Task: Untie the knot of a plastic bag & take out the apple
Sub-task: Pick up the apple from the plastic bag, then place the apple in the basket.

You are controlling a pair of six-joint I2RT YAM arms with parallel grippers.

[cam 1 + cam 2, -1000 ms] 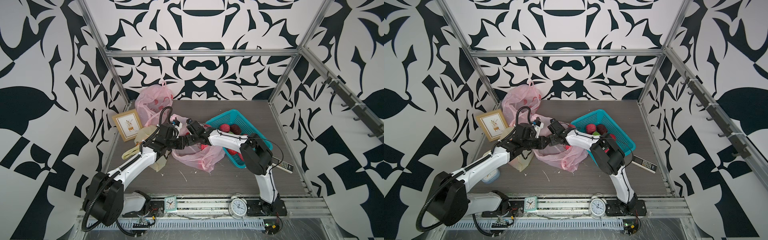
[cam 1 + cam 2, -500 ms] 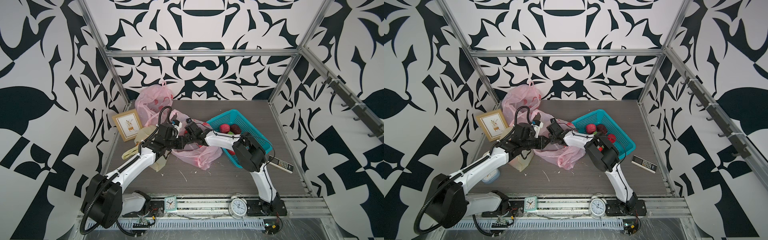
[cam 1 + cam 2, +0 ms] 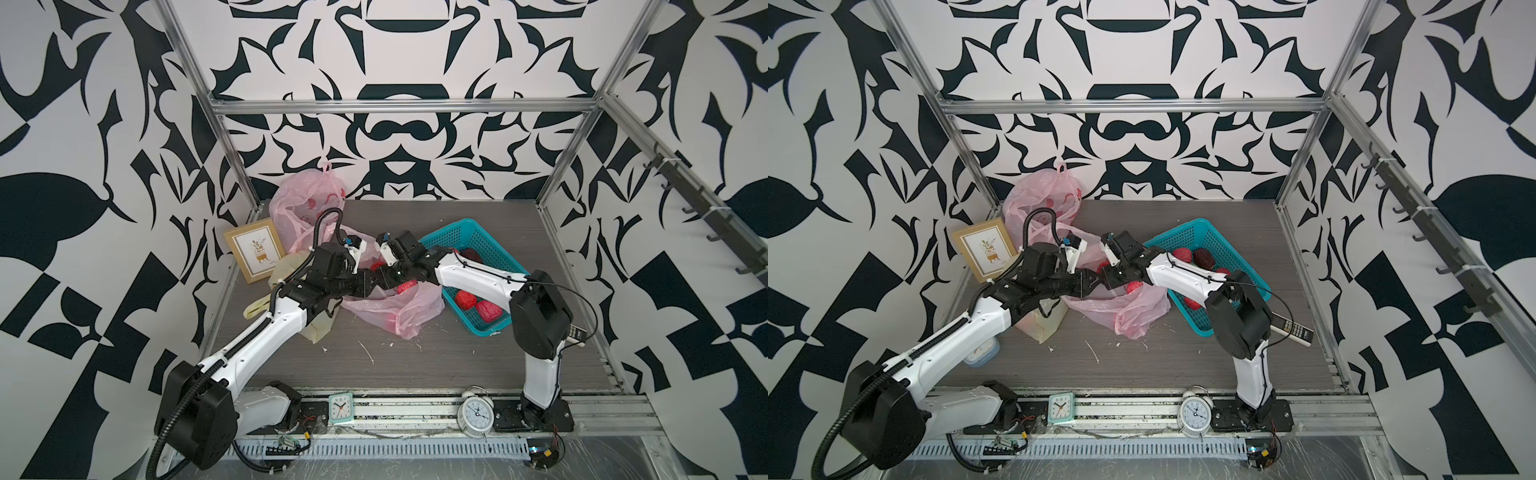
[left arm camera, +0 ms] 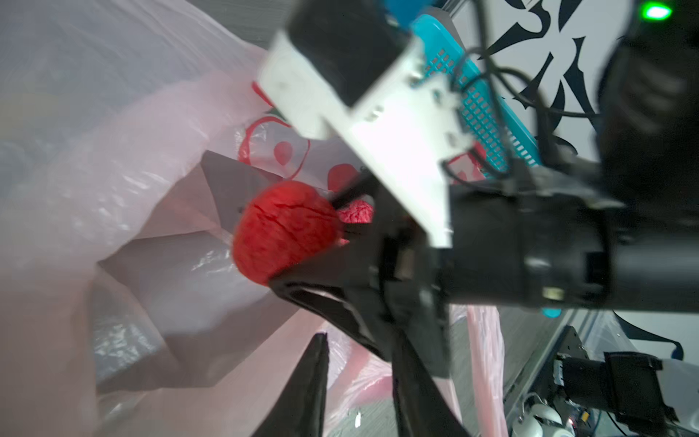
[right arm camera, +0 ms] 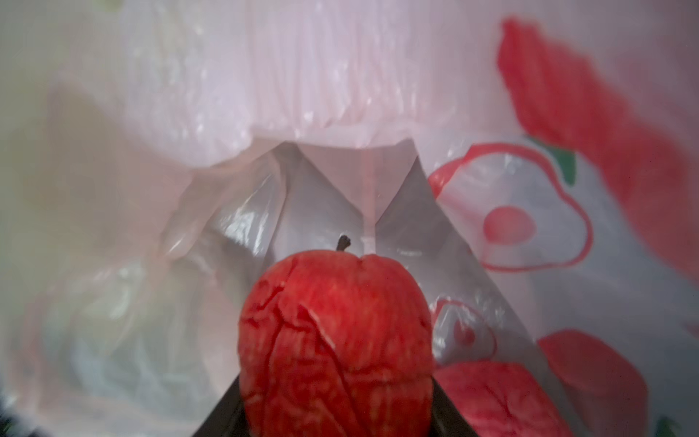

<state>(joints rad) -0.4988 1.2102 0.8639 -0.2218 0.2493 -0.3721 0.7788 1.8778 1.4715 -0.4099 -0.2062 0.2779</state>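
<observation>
The pink plastic bag (image 3: 399,309) (image 3: 1133,311) lies crumpled mid-table with its mouth open. Inside it my right gripper (image 5: 336,401) is shut on a wrinkled red apple (image 5: 336,340) (image 4: 283,230), stem pointing away from the wrist. A second apple (image 5: 491,401) lies beside it in the bag. In both top views the right gripper (image 3: 384,278) (image 3: 1111,278) reaches into the bag's mouth from the basket side. My left gripper (image 4: 359,359) (image 3: 368,286) meets it tip to tip, its jaws apart at the bag's rim, with plastic and table showing in the gap.
A teal basket (image 3: 494,245) holding several red apples stands right of the bag. Another knotted pink bag (image 3: 307,199) sits at the back left, near a picture frame (image 3: 255,249) and a yellowish bag (image 3: 286,266). A remote (image 3: 577,334) lies at the right; two clocks (image 3: 340,408) (image 3: 476,413) stand in front.
My right gripper has drawn back toward the basket and closed on the apple. The left jaws have spread apart at the bag's rim.
</observation>
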